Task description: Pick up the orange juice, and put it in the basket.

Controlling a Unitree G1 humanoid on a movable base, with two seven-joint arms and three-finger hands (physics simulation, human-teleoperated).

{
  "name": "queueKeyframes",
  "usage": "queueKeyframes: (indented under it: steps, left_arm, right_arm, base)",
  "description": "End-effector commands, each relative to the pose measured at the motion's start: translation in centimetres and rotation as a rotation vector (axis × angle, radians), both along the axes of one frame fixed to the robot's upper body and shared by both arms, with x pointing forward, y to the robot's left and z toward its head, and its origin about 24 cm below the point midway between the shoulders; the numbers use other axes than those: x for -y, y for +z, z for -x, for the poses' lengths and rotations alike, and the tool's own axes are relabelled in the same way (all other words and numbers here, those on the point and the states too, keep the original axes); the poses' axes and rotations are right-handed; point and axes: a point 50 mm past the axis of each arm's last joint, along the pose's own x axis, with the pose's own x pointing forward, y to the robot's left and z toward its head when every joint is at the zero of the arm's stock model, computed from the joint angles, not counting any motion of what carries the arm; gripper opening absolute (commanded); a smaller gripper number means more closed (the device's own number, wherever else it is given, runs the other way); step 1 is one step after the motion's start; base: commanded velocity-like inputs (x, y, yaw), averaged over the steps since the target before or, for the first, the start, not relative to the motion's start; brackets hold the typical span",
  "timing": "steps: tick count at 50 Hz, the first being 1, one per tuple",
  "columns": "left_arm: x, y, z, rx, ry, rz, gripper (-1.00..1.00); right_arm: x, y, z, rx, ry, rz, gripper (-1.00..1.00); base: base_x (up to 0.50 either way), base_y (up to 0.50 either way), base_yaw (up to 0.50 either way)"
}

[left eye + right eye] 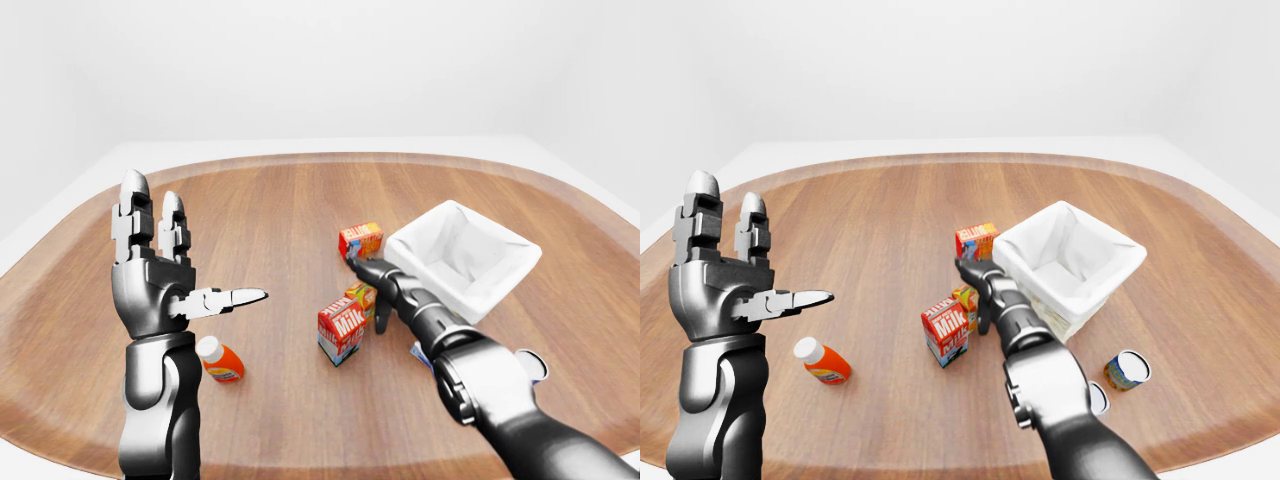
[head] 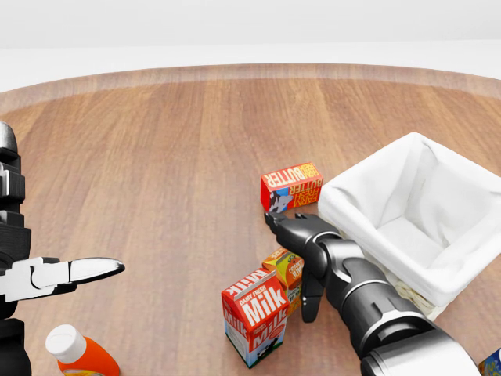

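One orange juice carton (image 2: pixel 285 267) stands tilted on the tabltop (image 2: pixel 156 157) between the milk carton (image 2: pixel 254 315) and basket (image 2: pixel 415 223), top toward the upper left, right hand (image 2: pixel 301 254) over it with fingers spread, left hand (image 1: pixel 155 280) raised open; only eye views show two cans (image 1: pixel 1127 369).

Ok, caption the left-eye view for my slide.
Right robot hand over the orange juice carton, beside the white-lined basket.
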Motion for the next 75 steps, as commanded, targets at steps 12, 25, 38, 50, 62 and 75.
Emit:
queueKeyframes:
  steps: [12,25,38,50,62,75]
  left_arm:
    - [0.0,0.0,0.0,0.0,0.0,0.0,1.0]
    - [0.0,0.0,0.0,0.0,0.0,0.0,1.0]
    - [0.0,0.0,0.0,0.0,0.001,0.001,1.0]
    - [0.0,0.0,0.0,0.0,0.0,0.0,1.0]
    - [0.0,0.0,0.0,0.0,0.0,0.0,1.0]
    - [0.0,0.0,0.0,0.0,0.0,0.0,1.0]
  right_arm:
    - [-0.1,-1.0,0.6,-0.01,-0.011,-0.02,1.0]
    - [-0.1,-1.4,0.9,-0.033,-0.021,-0.039,-1.0]
    - [-0.1,-1.4,0.9,-0.042,-0.014,-0.03,-1.0]
    - [-0.2,-0.6,0.4,-0.036,0.001,-0.014,-1.0]
    - [-0.4,0.5,-0.2,-0.026,0.014,-0.004,-1.0]
    - [-0.5,1.4,-0.7,-0.018,0.028,0.013,-1.0]
  base:
    - [0.0,0.0,0.0]
    - [0.0,0.0,0.0]
    - [0.0,0.0,0.0]
    - [0.0,0.0,0.0]
    - [0.0,0.0,0.0]
    - [0.0,0.0,0.0]
